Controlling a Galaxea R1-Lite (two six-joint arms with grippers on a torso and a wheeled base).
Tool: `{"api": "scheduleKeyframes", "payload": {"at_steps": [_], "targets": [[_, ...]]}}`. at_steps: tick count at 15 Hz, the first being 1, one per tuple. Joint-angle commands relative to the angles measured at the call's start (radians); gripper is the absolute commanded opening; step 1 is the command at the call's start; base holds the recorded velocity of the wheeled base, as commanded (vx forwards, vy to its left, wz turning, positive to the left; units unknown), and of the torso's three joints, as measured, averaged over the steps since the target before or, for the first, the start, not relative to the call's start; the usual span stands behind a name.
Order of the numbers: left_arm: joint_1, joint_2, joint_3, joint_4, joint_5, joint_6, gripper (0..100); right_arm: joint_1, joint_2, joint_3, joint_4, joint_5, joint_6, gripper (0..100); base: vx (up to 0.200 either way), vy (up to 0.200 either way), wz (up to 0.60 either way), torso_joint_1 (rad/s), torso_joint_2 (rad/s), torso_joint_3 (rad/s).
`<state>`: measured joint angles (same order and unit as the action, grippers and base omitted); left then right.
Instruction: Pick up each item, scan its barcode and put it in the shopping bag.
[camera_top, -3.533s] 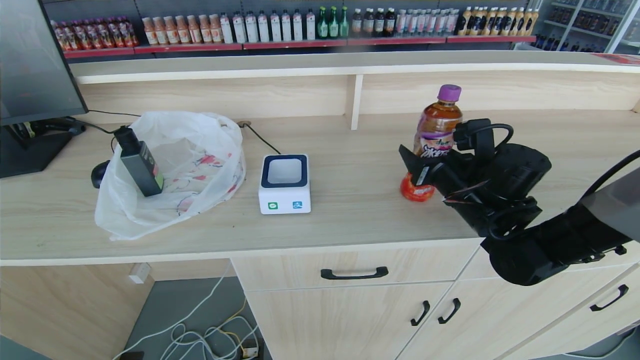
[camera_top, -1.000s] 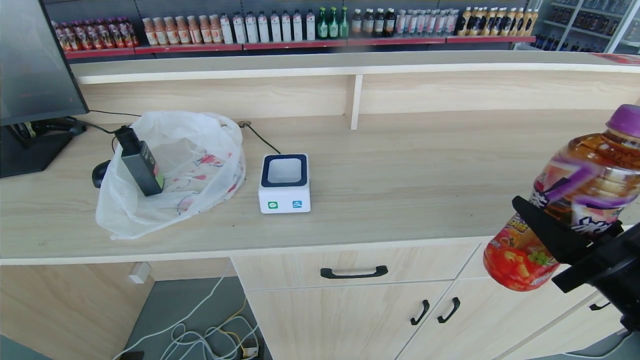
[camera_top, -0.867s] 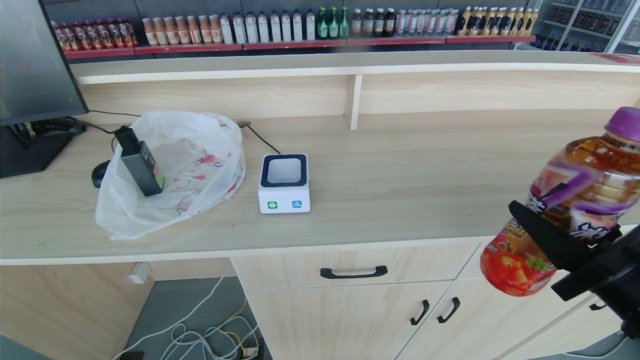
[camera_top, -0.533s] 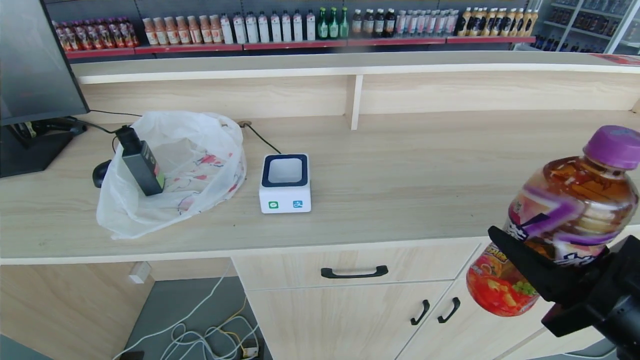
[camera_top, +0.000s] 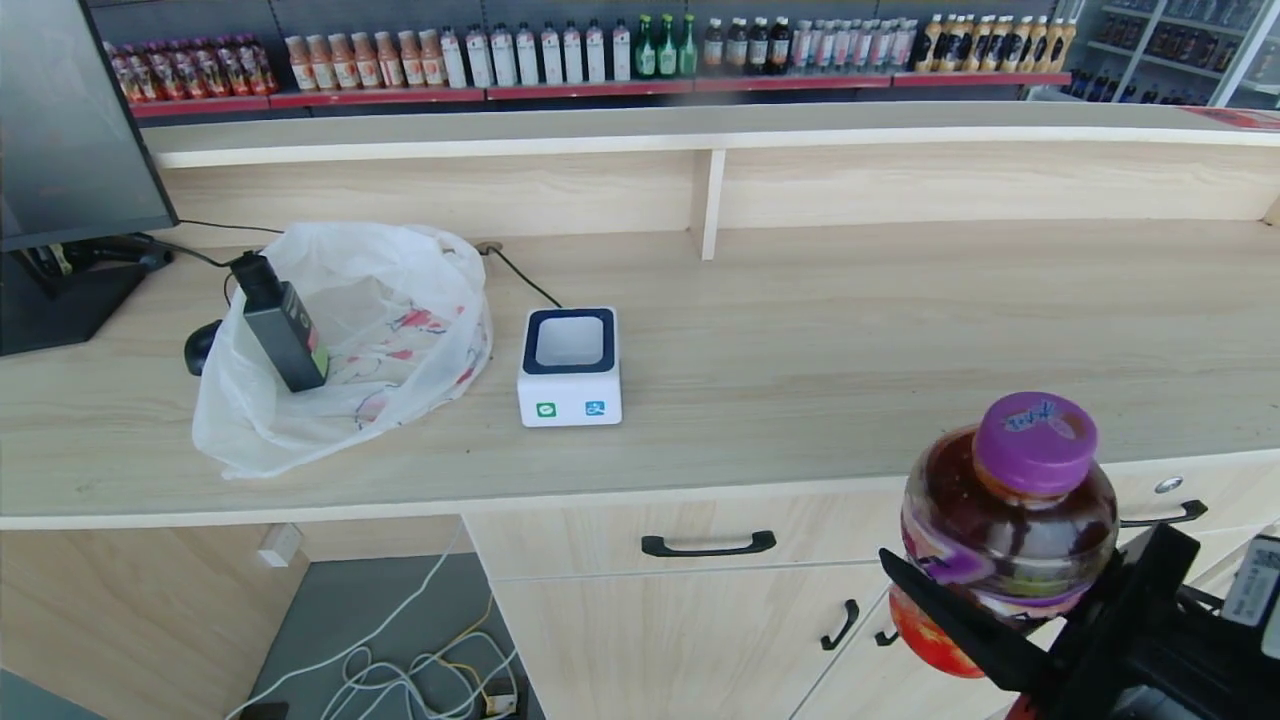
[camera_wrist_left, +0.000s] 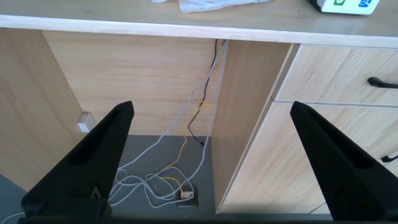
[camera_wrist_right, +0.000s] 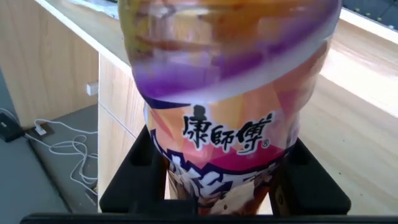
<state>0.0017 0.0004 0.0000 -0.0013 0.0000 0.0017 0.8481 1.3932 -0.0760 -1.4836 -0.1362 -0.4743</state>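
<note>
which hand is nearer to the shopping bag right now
Left. The left hand hangs low before the counter, just below the shopping bag. The right hand, shut on the bottle, is far off to the robot's right.

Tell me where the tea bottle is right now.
Head view, lower right: the bottle sits cap up in the right gripper, held in the air past the front edge of the counter, well to the right of the scanner.

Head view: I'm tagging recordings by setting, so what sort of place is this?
Probably a small shop's checkout: a scanner box beside a shopping bag on the wooden counter, with shelves of bottled drinks behind.
</note>
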Motion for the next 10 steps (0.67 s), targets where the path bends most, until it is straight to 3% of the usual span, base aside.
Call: {"api": "scheduleKeyframes", "payload": {"at_steps": [1, 3, 10], "targets": [[0.000, 0.000, 0.000, 0.000, 0.000, 0.000, 100, 0.088, 0.052, -0.004, 0.000, -0.022, -0.050, 0, 0.000, 0.000, 0.00, 0.000, 0.00, 0.000], [0.001, 0.000, 0.000, 0.000, 0.000, 0.000, 100, 0.160, 0.056, -0.007, -0.001, -0.095, -0.107, 0, 0.000, 0.000, 0.00, 0.000, 0.00, 0.000], [0.001, 0.000, 0.000, 0.000, 0.000, 0.000, 100, 0.463, 0.115, -0.034, -0.003, -0.146, -0.300, 0, 0.000, 0.000, 0.00, 0.000, 0.00, 0.000]]}}
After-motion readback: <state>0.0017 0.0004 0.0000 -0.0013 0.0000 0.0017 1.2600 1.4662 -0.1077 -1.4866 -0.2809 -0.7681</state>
